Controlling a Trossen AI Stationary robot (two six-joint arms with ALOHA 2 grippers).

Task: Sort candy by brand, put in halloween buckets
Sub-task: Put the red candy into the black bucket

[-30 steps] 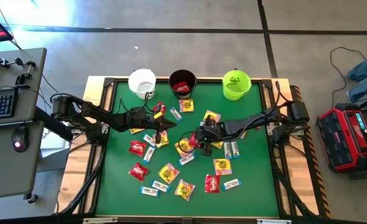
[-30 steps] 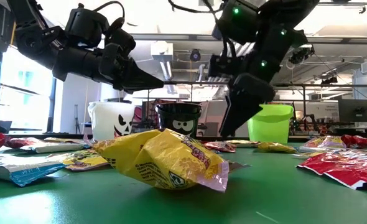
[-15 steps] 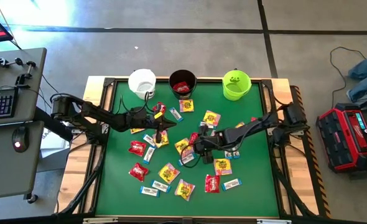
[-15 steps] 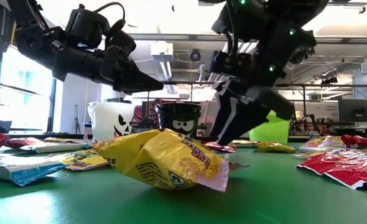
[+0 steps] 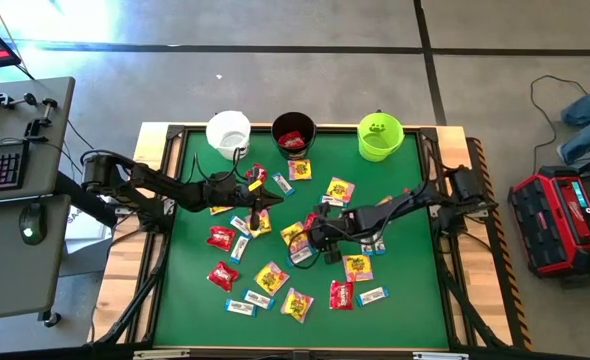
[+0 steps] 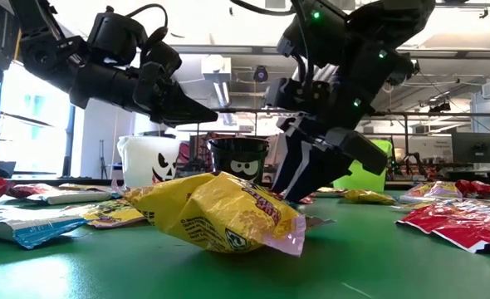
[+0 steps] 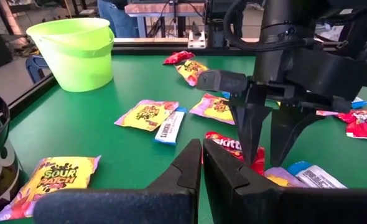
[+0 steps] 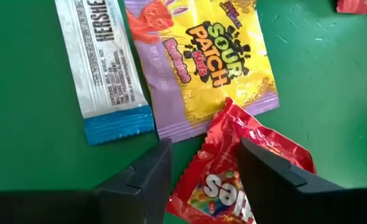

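Candy packets lie scattered flat on the green table (image 5: 415,290). The white bucket (image 5: 228,131), black bucket (image 5: 294,132) and lime green bucket (image 5: 380,137) stand along the far edge. My right gripper (image 8: 205,144) is open and points down at mid-table, its fingers on either side of a red Skittles packet (image 8: 227,186). That packet lies beside a yellow-and-pink Sour Patch packet (image 8: 214,56) and a white-and-blue Hershey bar (image 8: 106,62). My left gripper (image 5: 275,198) is shut and hovers above the candy left of centre, holding nothing I can see. My right gripper comes at the red packet's near corner (image 7: 230,144) from above, pointing down, with one finger (image 8: 149,177) on each side. The packet lies flat on the table. I cannot tell whether the fingers touch it.
Red packets lie inside the black bucket (image 5: 293,141). A crumpled yellow packet (image 6: 216,212) sits close to the low camera. More red, yellow and white-and-blue packets lie across the near half (image 5: 275,280). The two grippers are close together at mid-table.
My right gripper has moved toward the table's left and near edge and come down, tipping until its fingers stand over the red packet. My left arm has kept still. No candy has visibly moved.
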